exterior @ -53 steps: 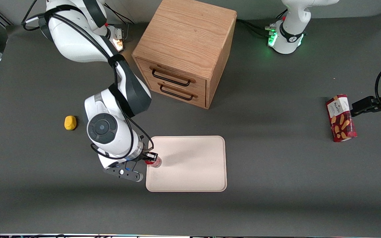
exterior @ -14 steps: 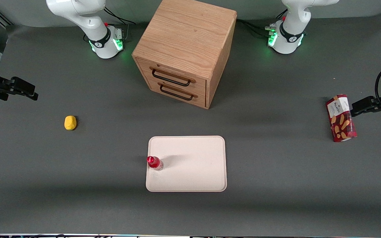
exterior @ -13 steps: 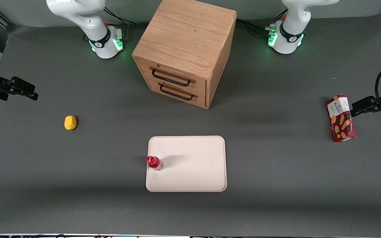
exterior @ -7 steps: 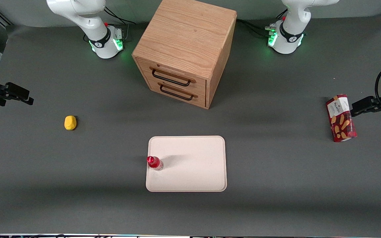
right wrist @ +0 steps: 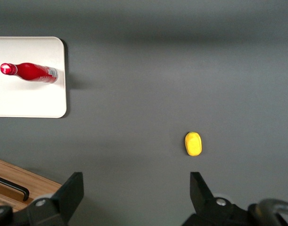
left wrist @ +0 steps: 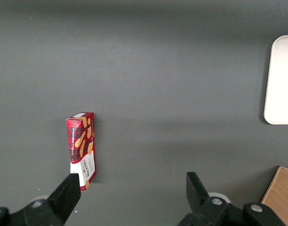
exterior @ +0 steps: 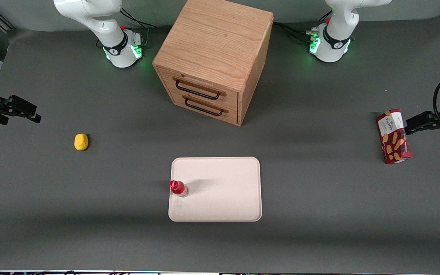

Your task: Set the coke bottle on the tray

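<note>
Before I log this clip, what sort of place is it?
Likely a robot lab tabletop: arm bases bolted to a grey mat, staged props such as a wooden drawer cabinet, tray and coke bottle. The gripper, open, sits at the working arm's end.

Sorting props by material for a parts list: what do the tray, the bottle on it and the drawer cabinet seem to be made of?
Tray: likely matte plastic, uniform cream-pink, moulded rim.
Coke bottle: probably glossy plastic, clear base.
Drawer cabinet: wood or veneer, visible grain; dark handles, possibly metal.
The gripper, open, hangs toward the working arm's end of the table.
</note>
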